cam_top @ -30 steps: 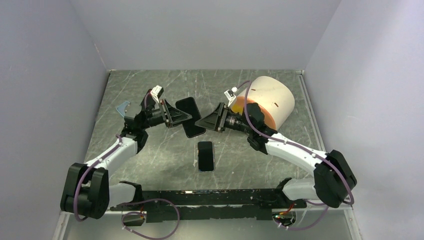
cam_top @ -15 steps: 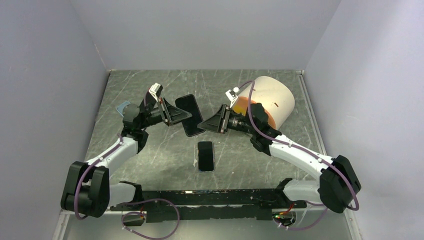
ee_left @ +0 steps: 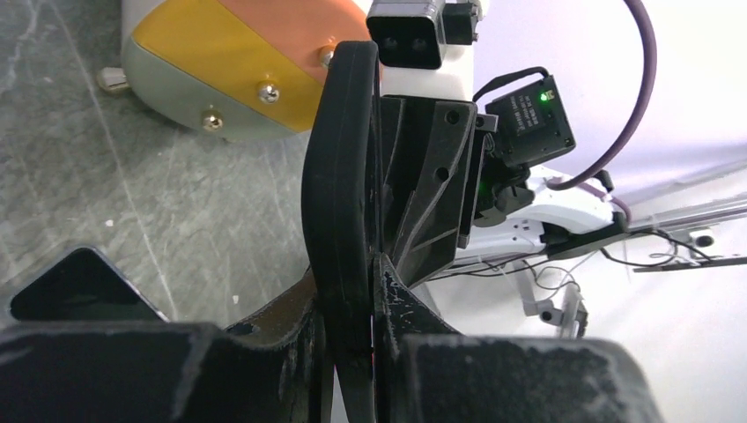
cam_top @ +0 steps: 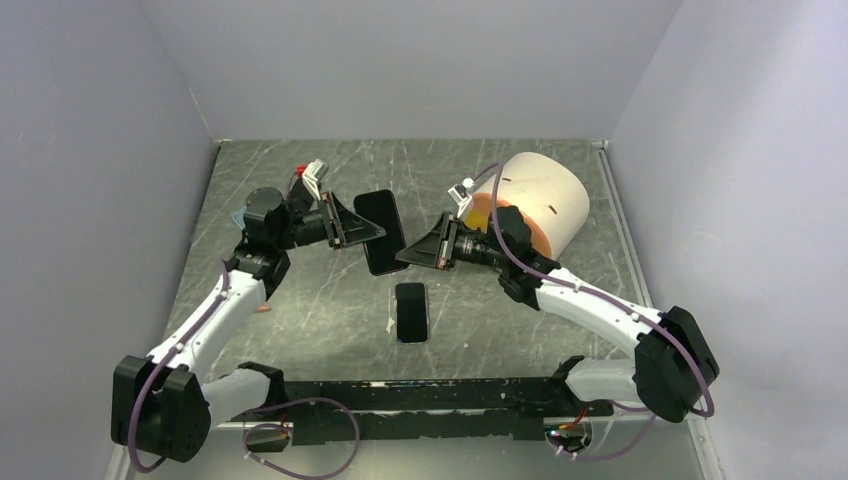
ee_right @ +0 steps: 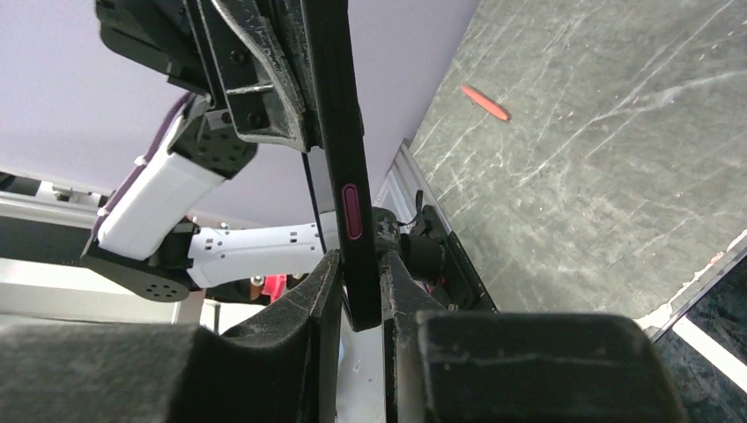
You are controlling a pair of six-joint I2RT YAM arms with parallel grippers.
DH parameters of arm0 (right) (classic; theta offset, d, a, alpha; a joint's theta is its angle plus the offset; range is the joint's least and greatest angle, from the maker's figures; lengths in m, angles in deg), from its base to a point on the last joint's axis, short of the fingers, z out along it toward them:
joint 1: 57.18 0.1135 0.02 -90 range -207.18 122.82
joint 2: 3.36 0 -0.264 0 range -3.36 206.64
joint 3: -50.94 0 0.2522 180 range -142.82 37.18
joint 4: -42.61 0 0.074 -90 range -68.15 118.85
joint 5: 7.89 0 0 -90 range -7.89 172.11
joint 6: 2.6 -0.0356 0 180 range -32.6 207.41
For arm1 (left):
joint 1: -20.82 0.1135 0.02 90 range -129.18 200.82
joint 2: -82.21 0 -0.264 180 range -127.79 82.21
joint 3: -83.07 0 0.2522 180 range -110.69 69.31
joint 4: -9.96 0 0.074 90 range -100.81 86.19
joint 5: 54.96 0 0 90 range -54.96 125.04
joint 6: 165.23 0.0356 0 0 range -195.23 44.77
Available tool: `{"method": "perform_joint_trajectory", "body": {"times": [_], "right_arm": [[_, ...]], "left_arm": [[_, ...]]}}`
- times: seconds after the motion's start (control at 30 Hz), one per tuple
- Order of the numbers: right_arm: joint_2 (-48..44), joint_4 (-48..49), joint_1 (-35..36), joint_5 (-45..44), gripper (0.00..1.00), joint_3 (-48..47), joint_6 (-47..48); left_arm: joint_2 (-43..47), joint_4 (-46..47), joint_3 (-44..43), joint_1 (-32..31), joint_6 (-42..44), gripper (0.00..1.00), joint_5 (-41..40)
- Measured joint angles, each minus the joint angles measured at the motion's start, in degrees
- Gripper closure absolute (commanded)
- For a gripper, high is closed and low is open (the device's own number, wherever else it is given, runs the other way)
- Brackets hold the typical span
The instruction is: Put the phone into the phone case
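Note:
A black phone case (cam_top: pixel 380 232) hangs in the air above the table's middle, held between both grippers. My left gripper (cam_top: pixel 372 234) is shut on its left edge. My right gripper (cam_top: pixel 405 254) is shut on its lower right edge. In the left wrist view the case (ee_left: pixel 339 159) stands edge-on between my fingers, at the left gripper (ee_left: pixel 352 282). In the right wrist view the case (ee_right: pixel 339 132) shows a red side button, its end pinched in the right gripper (ee_right: pixel 359 282). The black phone (cam_top: pixel 411 311) lies flat on the table below them.
A big white drum with an orange and yellow face (cam_top: pixel 545 195) lies on its side at the back right, behind my right arm. A small red piece (cam_top: pixel 262 308) lies at the left. A grey-blue object (cam_top: pixel 243 214) shows behind my left arm. Walls close three sides.
My left arm has turned its gripper a little, almost in place, still holding the case. My right gripper has shifted slightly along the case's lower edge. The phone has not moved.

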State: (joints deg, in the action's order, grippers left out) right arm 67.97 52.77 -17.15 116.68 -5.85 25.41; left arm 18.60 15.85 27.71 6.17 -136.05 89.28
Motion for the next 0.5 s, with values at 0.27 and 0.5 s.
{"method": "perform_joint_trajectory", "body": {"times": [0.27,0.5], "right_arm": [[0.02,-4.20,0.13,-0.46,1.00,0.02,0.92],[-0.09,-9.79,0.68,-2.73,0.64,0.00,2.64]], "left_arm": [[0.76,-11.69,-2.51,-1.29,6.78,0.93,-2.67],[-2.16,-19.37,-4.61,-1.68,9.55,0.93,-2.75]]}}
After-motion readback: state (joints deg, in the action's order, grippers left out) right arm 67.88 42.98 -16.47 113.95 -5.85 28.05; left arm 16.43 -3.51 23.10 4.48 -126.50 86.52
